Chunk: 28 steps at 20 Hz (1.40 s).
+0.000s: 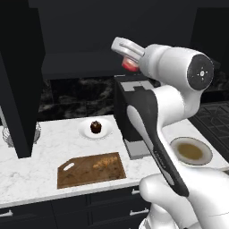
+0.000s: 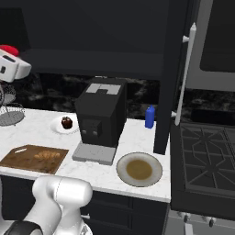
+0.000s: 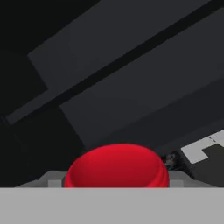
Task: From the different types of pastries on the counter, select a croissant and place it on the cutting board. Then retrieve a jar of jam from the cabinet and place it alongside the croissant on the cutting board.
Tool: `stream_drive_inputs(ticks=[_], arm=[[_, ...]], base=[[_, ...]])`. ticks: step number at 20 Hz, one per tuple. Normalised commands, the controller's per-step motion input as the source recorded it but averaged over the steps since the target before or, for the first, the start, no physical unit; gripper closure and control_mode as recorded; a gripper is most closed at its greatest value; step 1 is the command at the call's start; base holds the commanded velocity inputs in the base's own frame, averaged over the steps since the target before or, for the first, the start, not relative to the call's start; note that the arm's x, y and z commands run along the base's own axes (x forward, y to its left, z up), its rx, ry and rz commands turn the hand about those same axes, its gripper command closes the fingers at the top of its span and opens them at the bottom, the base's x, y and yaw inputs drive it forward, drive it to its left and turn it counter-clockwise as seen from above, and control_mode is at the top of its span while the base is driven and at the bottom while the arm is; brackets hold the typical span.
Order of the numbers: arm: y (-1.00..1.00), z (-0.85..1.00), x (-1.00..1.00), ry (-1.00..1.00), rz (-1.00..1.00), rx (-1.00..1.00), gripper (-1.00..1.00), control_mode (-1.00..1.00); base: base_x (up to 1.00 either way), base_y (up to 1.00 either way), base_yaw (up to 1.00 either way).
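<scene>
Jam jar (image 1: 130,64), squat with a red lid, sits clamped in the gripper (image 3: 117,181), raised near the dark cabinet (image 1: 80,62) above the coffee machine (image 2: 101,114). Golden croissant (image 1: 105,163) lies on the brown cutting board (image 1: 76,176), on the counter's near left.

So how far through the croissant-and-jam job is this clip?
Done: the croissant lies on the cutting board; the cupcake sits on its plate. In hand: the gripper is up by the dark cabinet, jaws closed on the jar of jam. Left: lower it and set it beside the croissant.
</scene>
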Motion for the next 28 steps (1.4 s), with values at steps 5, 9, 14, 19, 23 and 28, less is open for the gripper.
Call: stream_drive_inputs(ticks=[5,9,14,19,23,28], arm=[[0.00,-0.05,-0.10,0.27,0.00,0.00,1.00,-1.00],[0.00,-0.09,-0.60,0.34,0.00,-0.01,1.00,-1.00],[-0.01,-0.03,-1.00,0.08,0.02,-0.01,1.00,-1.00],[0.00,-0.31,-0.35,0.14,0.09,-0.06,1.00,-1.00],[0.00,-0.73,0.16,0.29,0.10,-0.09,1.00,-1.00],[0.00,-0.75,0.20,0.32,0.05,-0.03,1.00,-1.00]], base=[[0.00,0.00,0.00],[0.00,0.00,0.00],[0.00,0.00,0.00],[0.00,0.00,0.00],[0.00,0.00,0.00],[0.00,0.00,0.00]])
